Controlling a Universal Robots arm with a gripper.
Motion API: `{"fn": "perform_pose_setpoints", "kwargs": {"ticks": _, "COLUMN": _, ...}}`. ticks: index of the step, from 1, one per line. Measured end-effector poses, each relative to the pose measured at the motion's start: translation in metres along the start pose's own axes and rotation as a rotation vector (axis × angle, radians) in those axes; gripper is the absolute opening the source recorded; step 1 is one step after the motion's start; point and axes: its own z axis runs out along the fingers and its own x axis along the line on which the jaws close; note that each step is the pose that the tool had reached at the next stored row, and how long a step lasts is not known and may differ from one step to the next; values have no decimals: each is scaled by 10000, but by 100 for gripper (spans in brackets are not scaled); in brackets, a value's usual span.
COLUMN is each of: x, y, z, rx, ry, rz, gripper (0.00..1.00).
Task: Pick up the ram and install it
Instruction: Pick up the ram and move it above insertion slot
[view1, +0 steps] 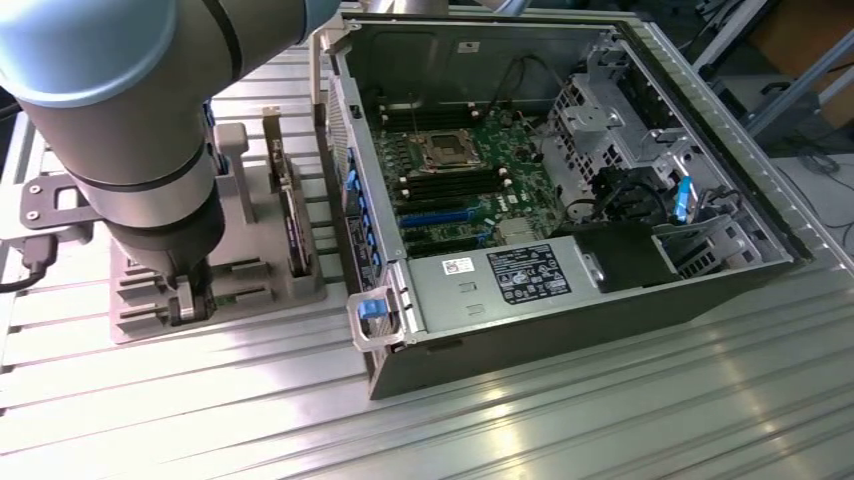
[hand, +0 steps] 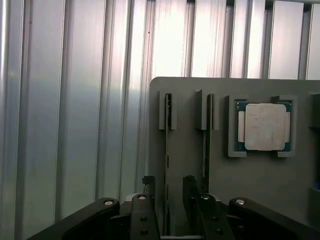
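Ram (hand: 168, 131): we saw it standing on edge in the slot nearest one side edge of the grey holder tray (hand: 190, 85), with its far end close to a tray corner.
Gripper (hand: 168, 186): it hung directly over that slot, pointing down at the tray from the end of the arm (view1: 120, 130).
Jaws: they stood part open, one finger on each side of the ram with a gap on both sides, and we saw nothing held in them.
Second strip (hand: 206, 140): another thin strip sat on edge in the neighbouring slot, parallel to the ram and just beside it.
Processor chip (hand: 263, 126): it lay flat in a square recess further in from that tray edge, well apart from the jaws.
Expansion card (view1: 294, 225): it stood upright along the tray edge nearest the computer case (view1: 534, 340).
Computer case: it lay open on the ribbed metal desk (view1: 601, 420), just beside the tray.
Motherboard (view1: 454, 190): we saw it face up inside the case, and the slots beside its socket looked bare.
Power supply (view1: 514, 275): it sat against one case wall.
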Motion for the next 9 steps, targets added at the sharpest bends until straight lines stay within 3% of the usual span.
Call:
{"fn": "perform_pose_setpoints", "kwargs": {"ticks": 4, "x": 0, "y": 25, "z": 88, "rx": 0, "ry": 0, "rz": -4, "gripper": 36}}
{"fn": "perform_pose_setpoints", "kwargs": {"ticks": 7, "x": 0, "y": 25, "z": 99, "rx": 0, "ry": -4, "rz": -5, "gripper": 36}}
{"fn": "perform_pose_setpoints", "kwargs": {"ticks": 9, "x": 0, "y": 25, "z": 99, "rx": 0, "ry": -4, "rz": -4, "gripper": 22}}
